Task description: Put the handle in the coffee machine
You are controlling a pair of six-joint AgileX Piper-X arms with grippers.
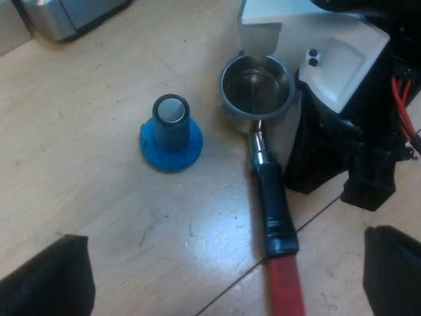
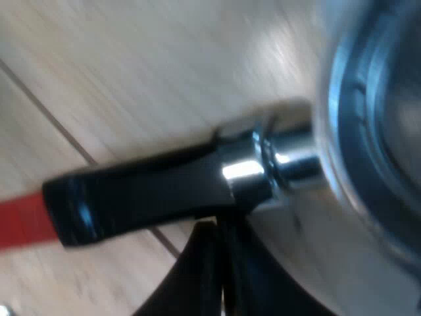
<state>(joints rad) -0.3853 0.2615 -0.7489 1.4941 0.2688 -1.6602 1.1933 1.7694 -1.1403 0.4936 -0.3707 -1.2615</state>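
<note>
The metal holder lies on the wooden table, its round basket (image 1: 256, 84) facing up and hollow. Its dark handle (image 1: 273, 204) ends in red (image 1: 286, 289) between my left fingers. My left gripper (image 1: 220, 280) hangs above it, open, fingers (image 1: 46, 280) wide apart with nothing in them. The right arm's white and black gripper (image 1: 329, 99) stands against the basket's side. In the right wrist view the dark handle (image 2: 145, 191), its metal neck (image 2: 263, 164) and the basket (image 2: 375, 131) are very close. My right gripper (image 2: 217, 227) has its fingers pressed together, tips at the handle's underside.
A blue tamper (image 1: 171, 131) stands upright on the table beside the basket. A corner of the metal espresso machine (image 1: 66, 16) shows beyond the tamper. A seam in the tabletop (image 1: 316, 217) runs under the handle.
</note>
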